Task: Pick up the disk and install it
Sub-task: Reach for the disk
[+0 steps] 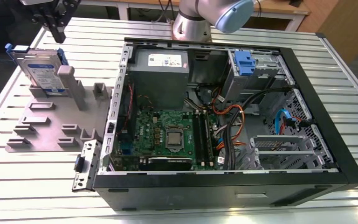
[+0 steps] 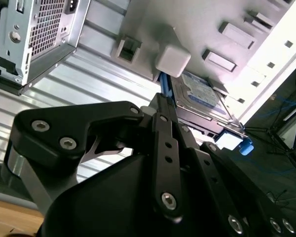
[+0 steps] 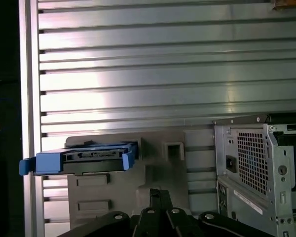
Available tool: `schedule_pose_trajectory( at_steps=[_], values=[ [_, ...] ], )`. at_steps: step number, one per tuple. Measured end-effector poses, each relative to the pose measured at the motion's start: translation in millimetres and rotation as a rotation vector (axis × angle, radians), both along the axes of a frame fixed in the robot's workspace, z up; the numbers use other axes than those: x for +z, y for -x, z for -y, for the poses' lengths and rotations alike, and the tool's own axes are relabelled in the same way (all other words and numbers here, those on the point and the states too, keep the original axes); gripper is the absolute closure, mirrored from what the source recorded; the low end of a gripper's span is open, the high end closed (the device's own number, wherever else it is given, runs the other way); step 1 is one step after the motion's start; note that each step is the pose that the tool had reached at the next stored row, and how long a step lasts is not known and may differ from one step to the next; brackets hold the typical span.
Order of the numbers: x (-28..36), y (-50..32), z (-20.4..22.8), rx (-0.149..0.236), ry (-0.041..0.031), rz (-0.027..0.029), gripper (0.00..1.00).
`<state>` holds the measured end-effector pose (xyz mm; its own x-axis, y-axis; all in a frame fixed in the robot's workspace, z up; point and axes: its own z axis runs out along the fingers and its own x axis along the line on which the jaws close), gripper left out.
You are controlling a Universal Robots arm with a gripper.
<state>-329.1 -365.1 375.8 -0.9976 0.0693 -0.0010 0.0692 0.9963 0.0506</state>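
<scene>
Disk (image 1: 42, 70) on edge in the rack's (image 1: 48, 123) far corner at the exterior view's left, top edge along the rack's far edge, just beneath the gripper (image 1: 57, 35), clenched on nothing, seemingly over the end nearer the case (image 1: 229, 192).

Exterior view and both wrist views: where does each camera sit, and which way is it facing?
Exterior view: off the arm, high, looking down at the open computer case and the disk upright in the grey holder; arm joint and gripper show.
First wrist view: on the arm, looking down past the gripper at the disk's edge and table.
Second wrist view: on the arm, looking slantwise along the gripper at the disk's labelled face.
Shared: all three see disk, holder, case.
</scene>
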Motion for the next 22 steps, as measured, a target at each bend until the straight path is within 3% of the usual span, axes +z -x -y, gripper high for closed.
schedule_pose_trajectory(
  at_steps=[22],
  values=[
    [-0.3,10.5,-0.1,0.0,-0.0001,-0.0001,0.89]
  ],
)
